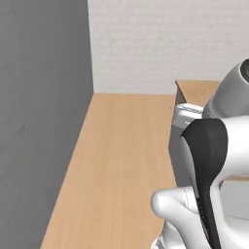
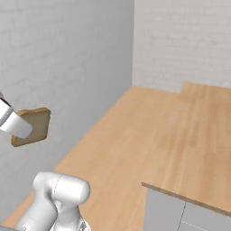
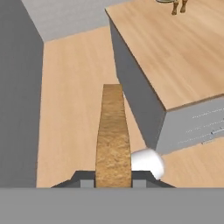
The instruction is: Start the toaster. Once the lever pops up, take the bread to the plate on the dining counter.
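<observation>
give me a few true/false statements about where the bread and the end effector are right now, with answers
1. The bread is clamped in the end effector. True.
2. The bread lies flat on the dining counter. False: it is held in the air, edge-on in the hand view.
3. In the right base view the bread shows in front of the grey wall. True.
4. The bread sits in a toaster slot. False: the end effector holds it above the wood floor.

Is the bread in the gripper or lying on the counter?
In the gripper: the bread stands between its fingertips, above the floor.
</observation>
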